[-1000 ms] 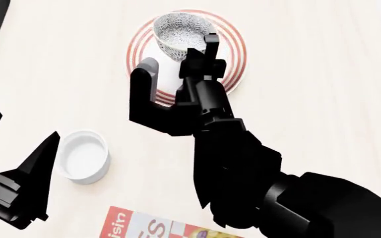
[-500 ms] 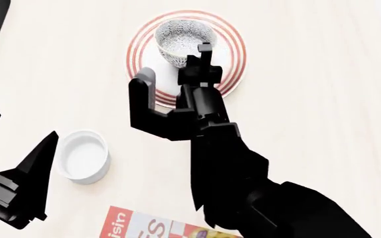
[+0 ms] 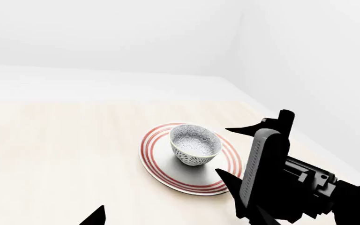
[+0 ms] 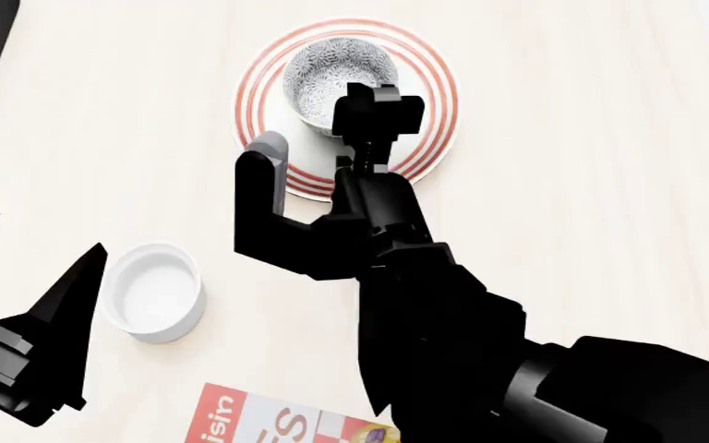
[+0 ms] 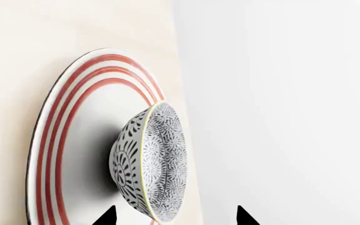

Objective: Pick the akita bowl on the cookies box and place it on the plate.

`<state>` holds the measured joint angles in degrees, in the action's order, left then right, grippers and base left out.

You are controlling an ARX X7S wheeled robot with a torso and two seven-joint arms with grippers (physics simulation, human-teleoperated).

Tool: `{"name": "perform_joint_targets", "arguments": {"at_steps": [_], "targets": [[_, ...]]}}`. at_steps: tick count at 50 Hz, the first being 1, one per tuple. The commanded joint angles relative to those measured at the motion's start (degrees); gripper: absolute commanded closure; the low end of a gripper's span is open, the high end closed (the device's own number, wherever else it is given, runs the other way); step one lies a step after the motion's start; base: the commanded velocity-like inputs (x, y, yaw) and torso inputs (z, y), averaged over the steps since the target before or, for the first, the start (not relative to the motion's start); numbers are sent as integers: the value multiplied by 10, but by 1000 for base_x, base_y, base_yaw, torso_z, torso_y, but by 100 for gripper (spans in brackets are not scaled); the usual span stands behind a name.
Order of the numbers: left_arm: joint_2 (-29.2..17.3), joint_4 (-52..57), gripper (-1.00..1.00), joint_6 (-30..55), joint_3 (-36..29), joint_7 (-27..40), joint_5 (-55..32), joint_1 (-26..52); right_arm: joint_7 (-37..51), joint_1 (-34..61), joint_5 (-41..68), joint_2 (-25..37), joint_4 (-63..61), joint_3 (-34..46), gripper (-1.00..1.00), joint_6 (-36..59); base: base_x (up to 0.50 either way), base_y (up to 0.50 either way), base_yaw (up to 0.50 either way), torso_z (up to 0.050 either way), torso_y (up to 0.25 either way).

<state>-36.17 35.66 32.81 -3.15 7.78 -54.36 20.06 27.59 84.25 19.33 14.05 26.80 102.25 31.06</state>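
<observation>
the akita bowl (image 4: 337,76) now sits upright on the plate (image 4: 435,120), slightly toward the plate's far-left part rather than dead centre, with its foot on the white middle inside the red rings; the left wrist view shows it resting level there. the plate lies near the far edge of the light wooden table (image 4: 601,231). the right gripper (image 4: 324,129) hangs just on the near side of the bowl with its jaws spread apart and nothing between them; in the right wrist view both fingertips stand clear of the bowl's rim. so the carrying and setting down look finished, and what seems left is only for the right arm to draw away without knocking the bowl. the cookies box (image 4: 283,423) shows at the near edge with no bowl visible on the part seen. the left gripper (image 4: 16,305) waits, jaws parted and empty, beside a plain white cup (image 4: 151,291).
</observation>
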Motion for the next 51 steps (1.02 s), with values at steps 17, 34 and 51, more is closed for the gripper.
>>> {"name": "perform_joint_targets", "arguments": {"at_steps": [17,34,51], "targets": [[-7,63,-100,-17,39,46,-11,-26,135,111,61,263,-634,-59,-100,242,0,0,0,0,0],[3,185,-100,-99,151,113,32,-109,454,26,199,490,-868,-231,-100,81,0,0,0,0,0],[105,241,-100,-287,251,146,208,-198,624,503,35,716,-868,406,-100,-324,0,0,0,0,0]]}}
